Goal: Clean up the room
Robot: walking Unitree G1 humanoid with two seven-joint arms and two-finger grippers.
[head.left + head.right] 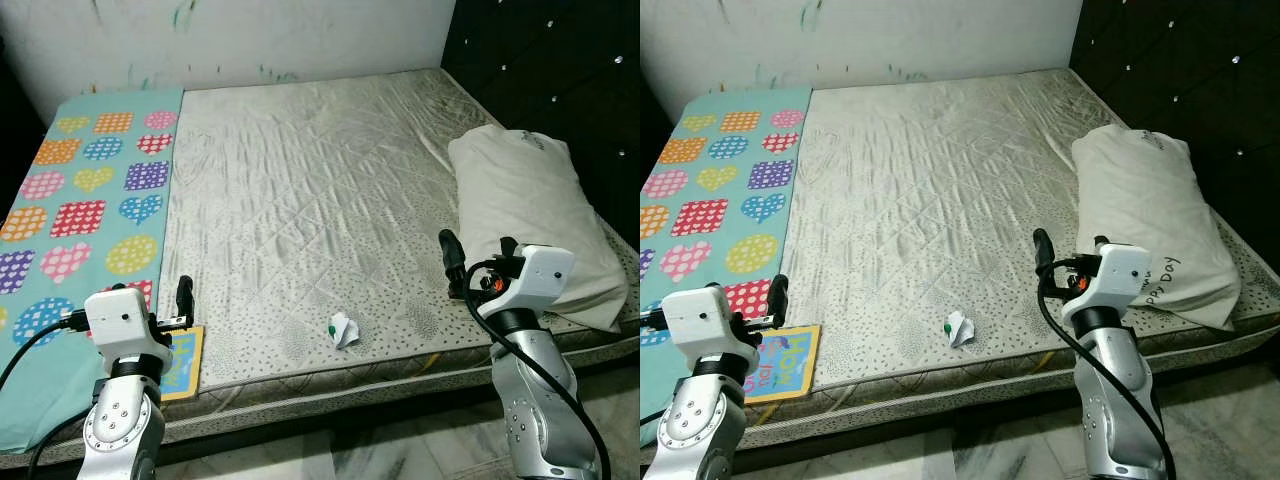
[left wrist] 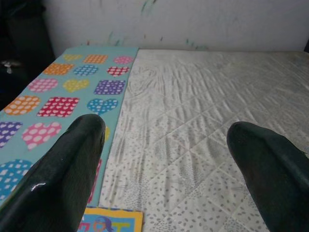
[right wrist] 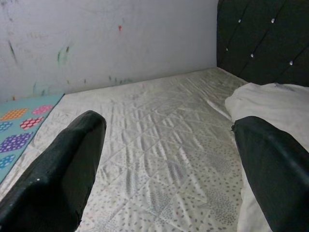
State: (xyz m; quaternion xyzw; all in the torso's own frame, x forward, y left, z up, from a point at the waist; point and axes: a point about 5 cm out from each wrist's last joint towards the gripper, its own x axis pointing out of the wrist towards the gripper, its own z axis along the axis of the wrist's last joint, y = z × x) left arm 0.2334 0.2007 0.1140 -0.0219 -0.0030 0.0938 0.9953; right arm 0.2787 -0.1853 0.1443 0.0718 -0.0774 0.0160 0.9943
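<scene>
A crumpled white paper scrap [image 1: 343,330] with a green spot lies on the grey quilted mattress [image 1: 300,200], near its front edge. A yellow-bordered picture book [image 1: 185,362] lies flat at the front edge, beside the teal blanket. My left gripper [image 2: 166,133] hovers open high above the bed, with one black finger [image 1: 184,292] standing upright. My right gripper [image 3: 169,128] is open and holds nothing. It sits at the front right of the bed, between the paper scrap and the white pillow [image 1: 535,215].
A teal blanket [image 1: 80,200] with dotted hearts and squares covers the bed's left strip. A scribbled white wall [image 1: 250,35] runs behind the bed, and a dark tufted headboard [image 1: 560,60] stands on the right. Marble floor [image 1: 380,450] shows below the bed edge.
</scene>
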